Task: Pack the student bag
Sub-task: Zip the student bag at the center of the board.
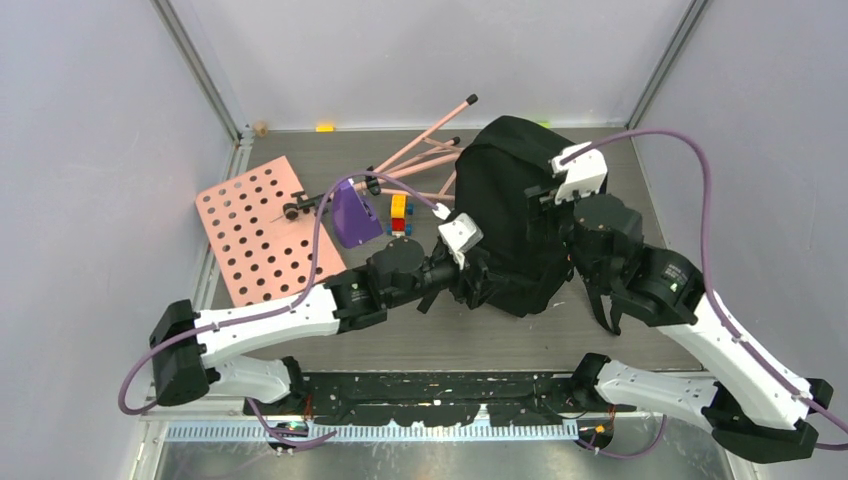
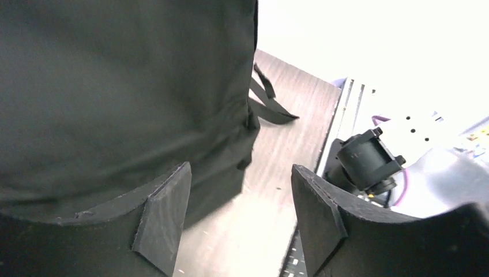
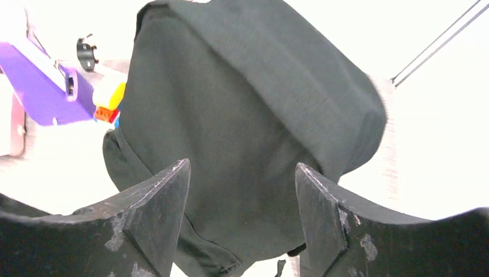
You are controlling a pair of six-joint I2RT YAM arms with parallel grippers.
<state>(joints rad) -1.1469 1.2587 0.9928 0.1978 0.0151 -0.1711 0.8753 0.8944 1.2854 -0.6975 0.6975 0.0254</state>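
A large black soft fabric backpack (image 1: 505, 200) sits slumped on the dark wood-grain table (image 1: 420, 335), right of centre and toward the back, flanked by two robot arms. The left gripper (image 2: 239, 222) hangs at the bag's near left side with its jaws standing apart. Bare tabletop and part of the bag show in the gap, and the black cloth lies against the outer side of one finger (image 2: 164, 222). Thin black straps (image 2: 271, 109) trail from the bag's lower edge onto the table. The right gripper (image 3: 242, 216) faces the bag from the right, its jaws likewise spread with nothing pinched between them. The bag's rounded fabric body fills the view beyond the fingertips. Left of the bag lie a small stack of yellow, red and blue toy blocks (image 1: 399, 212) and a purple plastic wedge-shaped piece (image 1: 352, 212). Beyond them, a pink perforated board (image 1: 262, 232) lies flat near the left wall. Several pink rods with black tips (image 1: 425, 140) fan out behind the purple piece toward the bag's upper left.
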